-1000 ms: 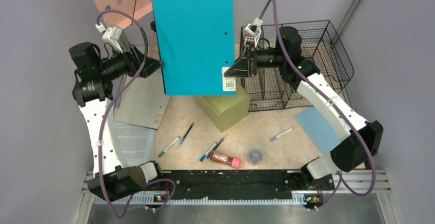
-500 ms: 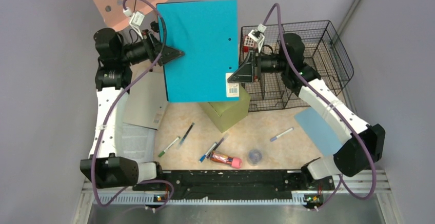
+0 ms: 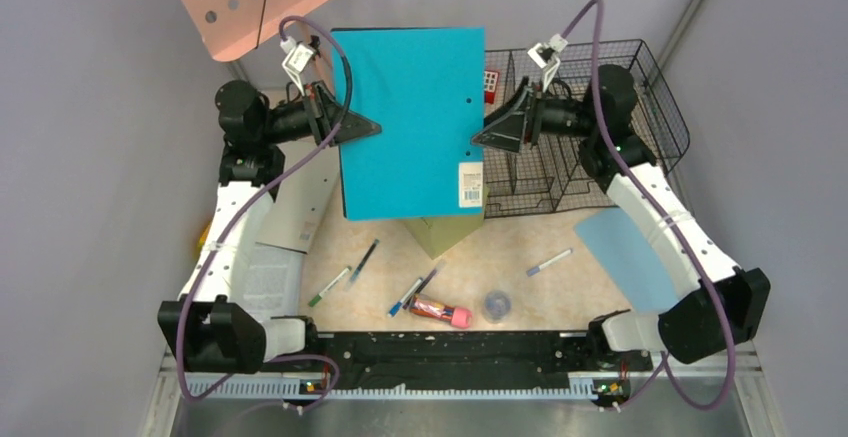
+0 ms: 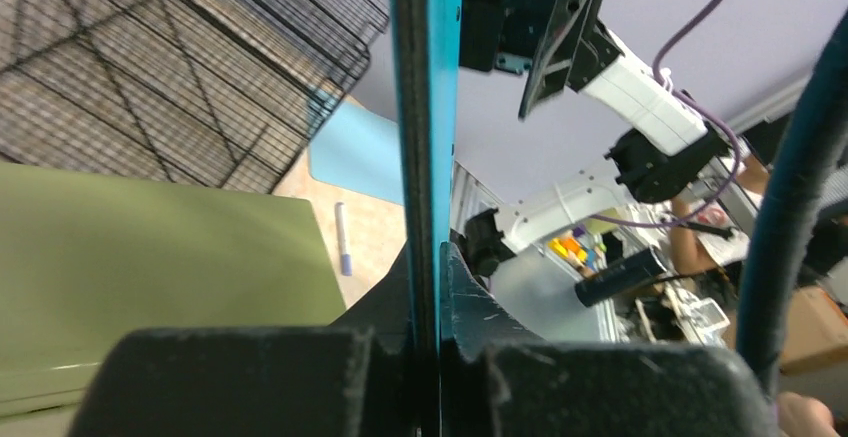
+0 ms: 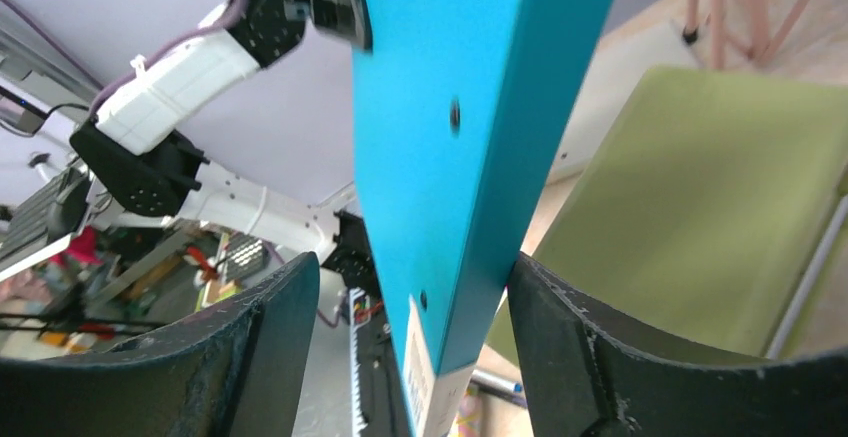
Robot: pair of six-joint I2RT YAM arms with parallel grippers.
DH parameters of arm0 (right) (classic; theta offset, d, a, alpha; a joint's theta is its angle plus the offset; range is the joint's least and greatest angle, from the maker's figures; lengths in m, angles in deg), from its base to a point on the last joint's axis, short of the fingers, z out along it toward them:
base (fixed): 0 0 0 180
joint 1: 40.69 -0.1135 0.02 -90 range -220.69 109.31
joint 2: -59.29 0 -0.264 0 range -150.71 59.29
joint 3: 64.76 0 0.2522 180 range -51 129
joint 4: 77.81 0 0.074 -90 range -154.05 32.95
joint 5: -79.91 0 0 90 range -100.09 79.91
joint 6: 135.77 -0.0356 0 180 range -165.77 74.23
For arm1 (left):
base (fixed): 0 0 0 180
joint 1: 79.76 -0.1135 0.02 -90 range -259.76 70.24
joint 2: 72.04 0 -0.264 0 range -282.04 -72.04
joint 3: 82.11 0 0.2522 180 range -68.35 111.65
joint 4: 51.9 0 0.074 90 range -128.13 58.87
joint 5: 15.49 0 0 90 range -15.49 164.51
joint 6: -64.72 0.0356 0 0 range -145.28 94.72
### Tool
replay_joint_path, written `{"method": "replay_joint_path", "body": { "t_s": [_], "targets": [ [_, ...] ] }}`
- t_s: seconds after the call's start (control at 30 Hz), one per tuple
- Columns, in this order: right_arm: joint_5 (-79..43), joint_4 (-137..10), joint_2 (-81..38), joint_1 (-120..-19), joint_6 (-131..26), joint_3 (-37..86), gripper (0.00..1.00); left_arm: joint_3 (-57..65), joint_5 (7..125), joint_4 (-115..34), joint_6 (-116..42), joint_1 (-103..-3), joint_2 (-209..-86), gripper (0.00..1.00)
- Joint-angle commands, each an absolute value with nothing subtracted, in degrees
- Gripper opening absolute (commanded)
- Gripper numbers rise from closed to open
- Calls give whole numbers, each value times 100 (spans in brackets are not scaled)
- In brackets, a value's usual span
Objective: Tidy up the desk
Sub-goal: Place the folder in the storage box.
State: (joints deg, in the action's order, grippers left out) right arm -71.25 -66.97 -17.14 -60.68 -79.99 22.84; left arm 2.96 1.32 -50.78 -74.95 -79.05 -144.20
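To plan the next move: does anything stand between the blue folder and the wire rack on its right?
Yes. The right tool stands open around the folder's right edge, directly between it and the wire rack. The left tool grips the opposite edge. Nothing else visible blocks the way.

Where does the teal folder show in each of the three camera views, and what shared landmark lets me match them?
Top external: the teal folder is upper centre, raised above the box.
Left wrist: edge-on, a thin vertical strip down the middle.
Right wrist: a broad slanted panel from the top to bottom centre.
Shared landmark: the olive-green box beside or under the folder.
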Motion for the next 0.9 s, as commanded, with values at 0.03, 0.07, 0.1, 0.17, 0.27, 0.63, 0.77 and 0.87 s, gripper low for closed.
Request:
{"method": "replay_joint_path", "body": {
  "t_s": [0.03, 0.07, 0.1, 0.17, 0.27, 0.63, 0.77, 0.87],
  "targets": [
    [-7224, -7635, -1401, -5895, -8286, 2528, 71, 58, -147, -6180, -8015, -7515, -14129, 0],
    [-7240, -7635, -1416, -5895, -8274, 2531, 72, 44, -154, -6179, -8008, -7470, -14113, 0],
    [-7258, -7640, -1437, -5889, -8262, 2522, 73, 33, -157, -6178, -8004, -7426, -14106, 0],
    [-7282, -7722, -1452, -5894, -8304, 2466, 73, 30, -148, -6158, -7984, -7373, -14094, 0],
    [-7357, -8062, -1468, -5891, -8519, 2298, 73, 44, -112, -6148, -7984, -7346, -14122, 0],
    [-7538, -9085, -1448, -5897, -9229, 1750, 54, 45, -2, -6357, -8120, -7287, -14362, 0],
    [-7539, -9267, -1460, -5889, -9340, 1654, 46, 15, 24, -6375, -8125, -7267, -14400, 0],
    [-7543, -9363, -1456, -5896, -9435, 1685, 29, -6, 44, -6383, -8110, -7264, -14423, 0]
  ]
}}
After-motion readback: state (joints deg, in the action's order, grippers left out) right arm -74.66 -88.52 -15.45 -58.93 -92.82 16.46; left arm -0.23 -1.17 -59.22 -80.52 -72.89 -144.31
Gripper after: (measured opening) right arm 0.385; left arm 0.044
